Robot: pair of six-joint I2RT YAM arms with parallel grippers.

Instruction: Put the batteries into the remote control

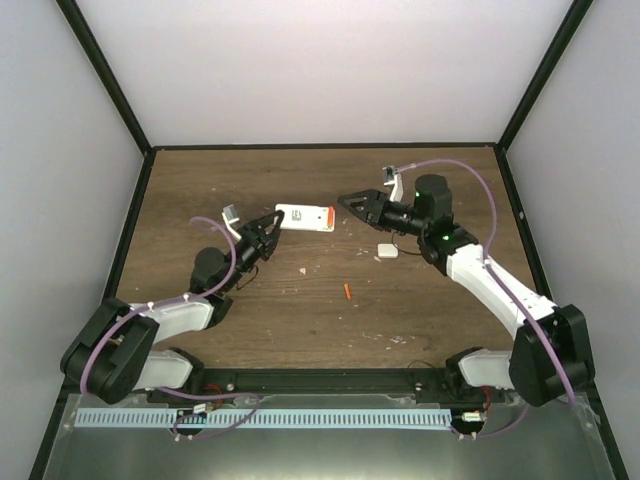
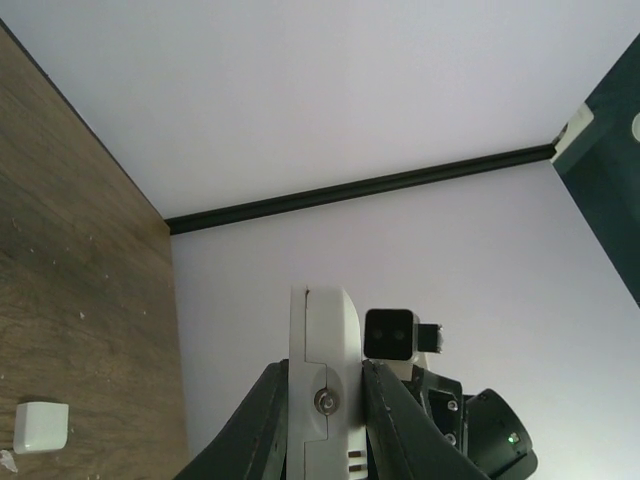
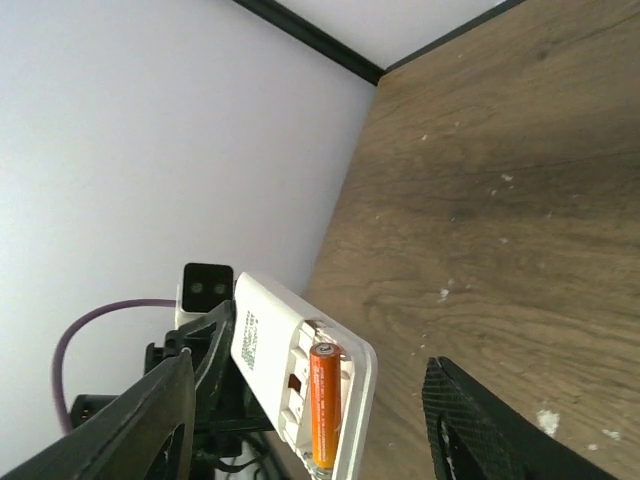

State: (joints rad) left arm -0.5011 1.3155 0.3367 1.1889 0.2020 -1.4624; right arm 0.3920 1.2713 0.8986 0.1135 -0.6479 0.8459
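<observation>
The white remote control (image 1: 303, 217) is held off the table by its left end in my left gripper (image 1: 275, 224). In the left wrist view the remote (image 2: 325, 325) shows edge-on, and the left gripper (image 2: 325, 372) is shut on it. In the right wrist view its back (image 3: 270, 350) faces the camera, the compartment open, with one orange battery (image 3: 324, 402) in the right slot and the other slot empty. The second battery (image 1: 347, 291) lies on the table. My right gripper (image 1: 352, 208) is open and empty, just right of the remote; in its own view the gripper (image 3: 310, 368) spans the remote.
The small plain white cover piece (image 1: 388, 251) lies on the wooden table (image 1: 440, 300) under the right arm; it also shows in the left wrist view (image 2: 42, 426). White crumbs dot the wood. Pale walls with black frame bars enclose the table.
</observation>
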